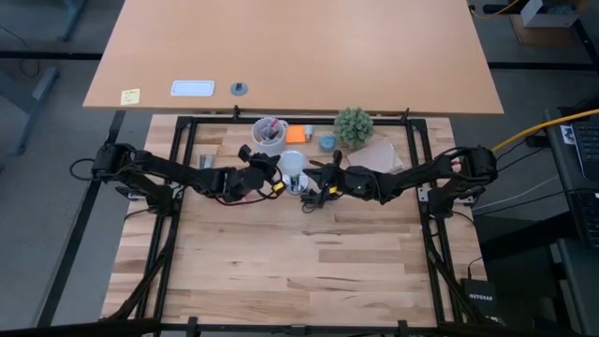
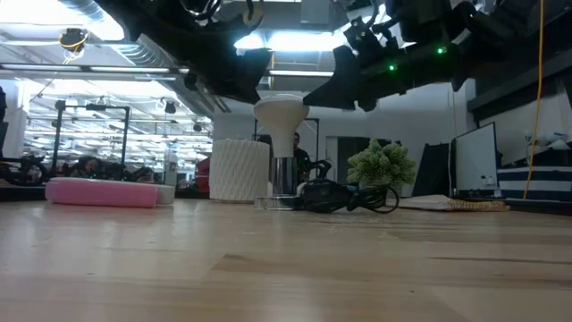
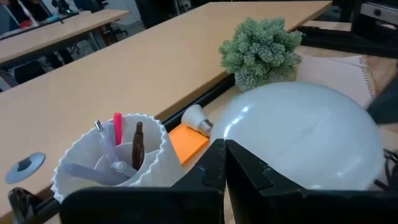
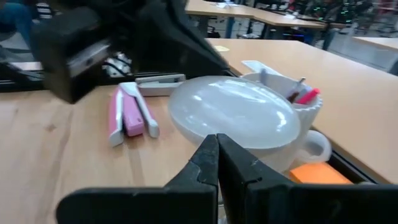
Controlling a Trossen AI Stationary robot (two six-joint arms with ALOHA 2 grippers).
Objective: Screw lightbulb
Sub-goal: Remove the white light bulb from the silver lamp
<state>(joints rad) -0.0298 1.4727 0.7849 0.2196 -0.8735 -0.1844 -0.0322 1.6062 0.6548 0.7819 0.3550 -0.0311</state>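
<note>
— We start with the table (image 1: pixel 281 271). Where does our work sit on it?

— Toward the back edge, about midway along it. Both arms reach in from the side edges and meet there.

— And the tools?

— The left tool (image 3: pixel 224 149) has its fingers pressed together, with nothing between them, and the globe sits just beyond the tips. The right tool (image 4: pixel 217 142) is the same from the opposite side: fingers pressed together, empty, close to the glass. We cannot tell whether either tip touches it.

— So where is the lightbulb (image 2: pixel 280 111)?

— It stands upright with its globe on top and its neck down in the silvery fitting (image 2: pixel 283 183) with the black cord. The white cup (image 2: pixel 239 170) is just behind it.

— How do we expect it to handle?

— We judge it light, stiff and brittle. The frosted surface is smooth and rounded, so pads could slide off it. A hard squeeze may crack it.

— Where should we take hold?

— Across the widest part of the globe with one tool, fingers spread first and then closed gently. We would have the other tool steady the fitting low down, since it looks free to spin or tip on the table.
</note>
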